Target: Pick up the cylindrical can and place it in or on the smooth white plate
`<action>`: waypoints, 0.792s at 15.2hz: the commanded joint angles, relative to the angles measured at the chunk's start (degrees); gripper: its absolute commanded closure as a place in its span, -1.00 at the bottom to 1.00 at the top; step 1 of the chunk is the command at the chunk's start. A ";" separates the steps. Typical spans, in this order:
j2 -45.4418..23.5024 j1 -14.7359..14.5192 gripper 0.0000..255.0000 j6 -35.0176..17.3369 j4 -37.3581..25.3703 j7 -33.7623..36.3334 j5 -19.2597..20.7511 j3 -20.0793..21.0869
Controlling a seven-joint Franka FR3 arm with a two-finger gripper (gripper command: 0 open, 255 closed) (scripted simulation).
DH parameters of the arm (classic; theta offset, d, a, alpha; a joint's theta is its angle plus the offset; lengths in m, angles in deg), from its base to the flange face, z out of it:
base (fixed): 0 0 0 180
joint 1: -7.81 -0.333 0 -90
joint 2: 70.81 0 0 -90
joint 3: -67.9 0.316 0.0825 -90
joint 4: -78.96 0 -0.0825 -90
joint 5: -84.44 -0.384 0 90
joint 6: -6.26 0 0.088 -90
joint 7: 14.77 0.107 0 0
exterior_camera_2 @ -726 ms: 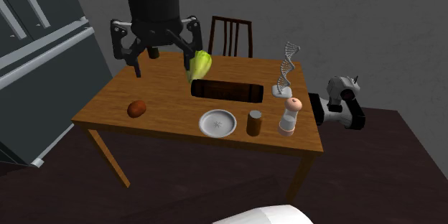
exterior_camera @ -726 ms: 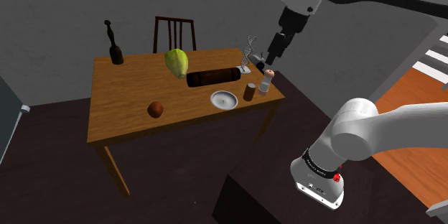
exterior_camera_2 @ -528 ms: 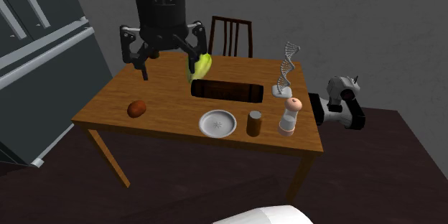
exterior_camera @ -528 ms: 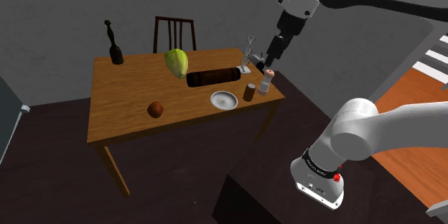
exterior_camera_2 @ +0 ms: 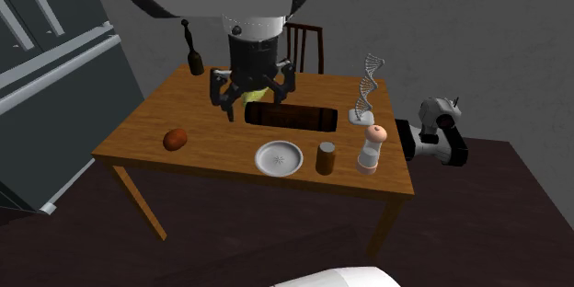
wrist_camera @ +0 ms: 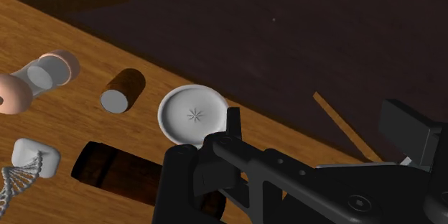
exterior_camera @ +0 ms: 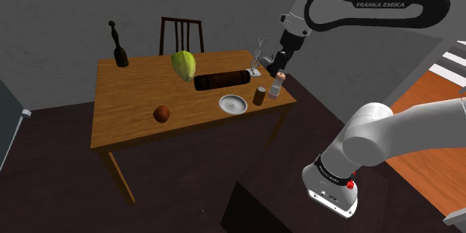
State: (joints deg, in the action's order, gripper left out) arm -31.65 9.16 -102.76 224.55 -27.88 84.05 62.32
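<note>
Warm brown wood on the table point(exterior_camera_2: 212, 161), and here we go from the second exterior view's left. A brown round thing point(exterior_camera_2: 175, 139) sits alone near the left edge, and a dark bottle-shaped figure point(exterior_camera_2: 193, 59) stands upright at the far left corner. Next comes the black gripper point(exterior_camera_2: 253, 109), hanging in the air above the table with its fingers point(exterior_camera_2: 223, 101) spread apart, nothing between them and touching nothing. Behind it peeks a yellow-green leafy head point(exterior_camera: 184, 65), close to the far edge, with a dark chair point(exterior_camera_2: 311, 28) just beyond that edge. Moving along, a long dark brown cylinder point(exterior_camera_2: 294, 116) lies on its side across the middle of the table. In front of it, along the near edge, three things stand in a row. First is the white plate point(exterior_camera_2: 279, 157), bare. Just beside it but apart from it is the small brown can point(exterior_camera_2: 326, 157), upright on the wood. Then comes a pale shaker point(exterior_camera_2: 371, 147) with a pinkish top, also upright, toward the near right corner. Behind the shaker, toward the far right corner, a white helix model point(exterior_camera_2: 368, 87) rises from its small base. From the wrist camera the can's end shows grey, and the can sits between the plate and the shaker. In the shoulder view the gripper hangs over the table's right end, above the helix and the shaker.
</note>
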 commanded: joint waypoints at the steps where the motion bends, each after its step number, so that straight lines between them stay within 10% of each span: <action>1: -2.82 0.68 -1.00 -3.50 0.82 -2.27 1.09 -1.72; 12: -22.65 2.76 -1.00 -21.39 -0.16 -13.89 3.21 -10.32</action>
State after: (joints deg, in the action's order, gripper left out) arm -52.06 11.85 -122.25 224.70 -40.59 87.36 52.77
